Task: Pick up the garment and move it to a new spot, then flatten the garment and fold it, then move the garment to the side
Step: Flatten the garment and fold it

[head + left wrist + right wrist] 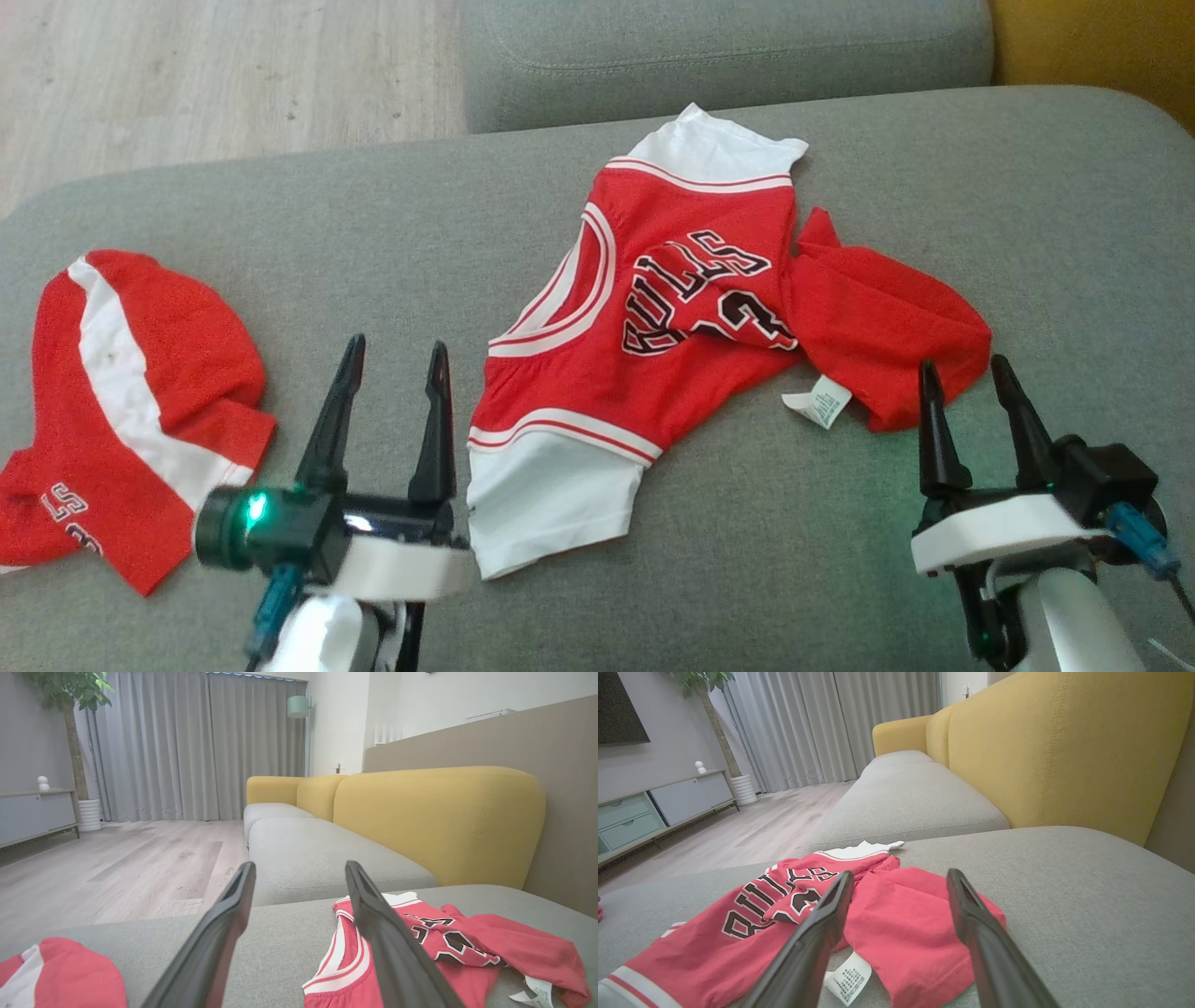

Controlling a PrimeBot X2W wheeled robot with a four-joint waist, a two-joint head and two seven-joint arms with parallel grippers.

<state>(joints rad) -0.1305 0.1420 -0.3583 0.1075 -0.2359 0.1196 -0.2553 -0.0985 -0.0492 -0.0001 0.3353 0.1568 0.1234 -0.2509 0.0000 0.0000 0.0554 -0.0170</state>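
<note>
A red and white jersey with black "BULLS" lettering, the garment, lies crumpled in the middle of the grey sofa cushion; its right part is bunched into a red lump with a white label showing. My left gripper hovers open just left of its white hem, holding nothing. Near the red lump's lower right edge, my right gripper stands open and empty. The left wrist view has the garment to the right of the open left gripper. In the right wrist view the garment lies between and beyond the open right gripper.
A second red and white garment lies bunched at the cushion's left end. Another grey cushion sits beyond, with wooden floor at the back left. Yellow sofa backrests run along the right side.
</note>
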